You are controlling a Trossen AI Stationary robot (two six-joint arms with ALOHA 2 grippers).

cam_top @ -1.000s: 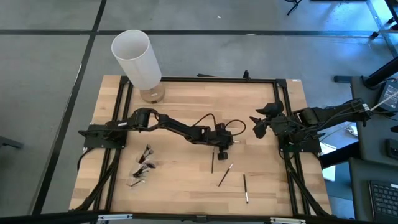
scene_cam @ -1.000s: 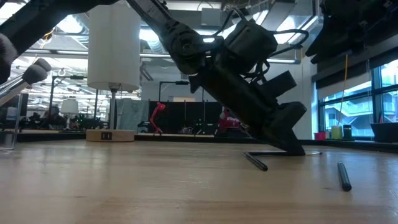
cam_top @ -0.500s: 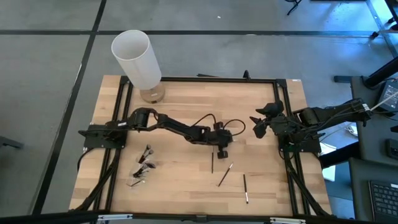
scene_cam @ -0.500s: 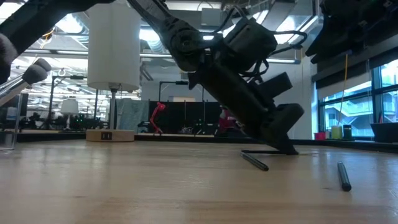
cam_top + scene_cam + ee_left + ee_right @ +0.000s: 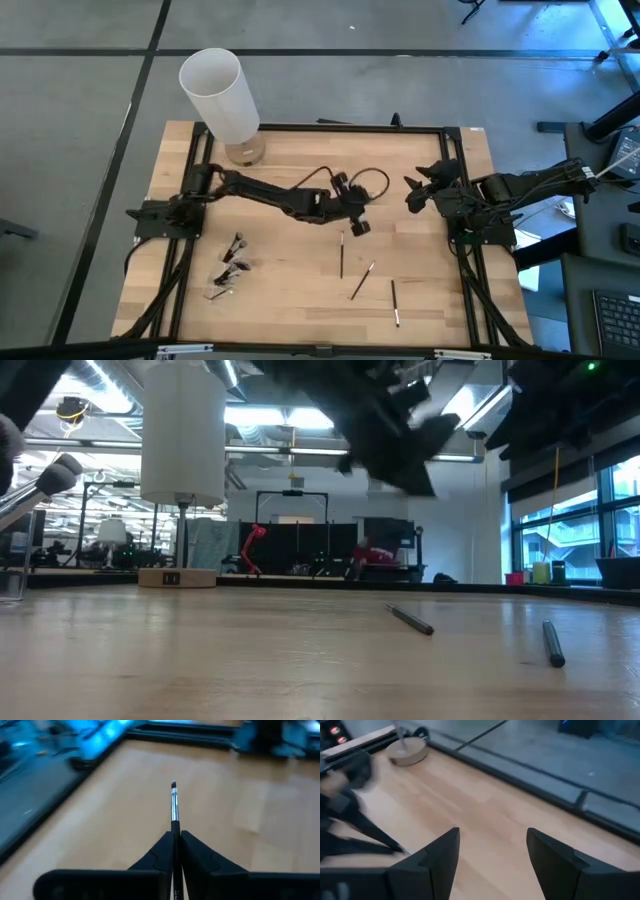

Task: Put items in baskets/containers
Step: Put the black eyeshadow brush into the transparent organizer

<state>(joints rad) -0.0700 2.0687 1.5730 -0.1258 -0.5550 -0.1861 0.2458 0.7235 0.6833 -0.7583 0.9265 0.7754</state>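
- Progress, judged from the high view: one brush is pinched in the left gripper above the middle of the surface; it is not yet in any container.
- Brushes still loose: three lie on the near-right part of the surface, namely a dark one just below the left gripper, a slanted one beside it, and a third nearer the front edge.
- Brush cluster: several more lie bunched at the near-left; whether a clear cup encloses them cannot be told from above.
- Remaining work, as a judgement: the held brush needs carrying to the container, then each loose brush in turn, so the task looks well short of done.
- Right gripper: parked at the right edge of the surface, fingers spread wide and holding nothing.
- Lamp with a white shade and round wooden base: it stands at the far-left corner, apart from the brushes.
- Left wrist view only: the two fingers pressed together on the brush shaft, with the pale ferrule and small bristle tip projecting ahead of them; the high view shows no such detail.
- Low view only: the left arm is lifted clear of the surface, and two loose brushes lie flat on the wood.
- Right wrist view only: the gap between the spread fingers is bare wood.
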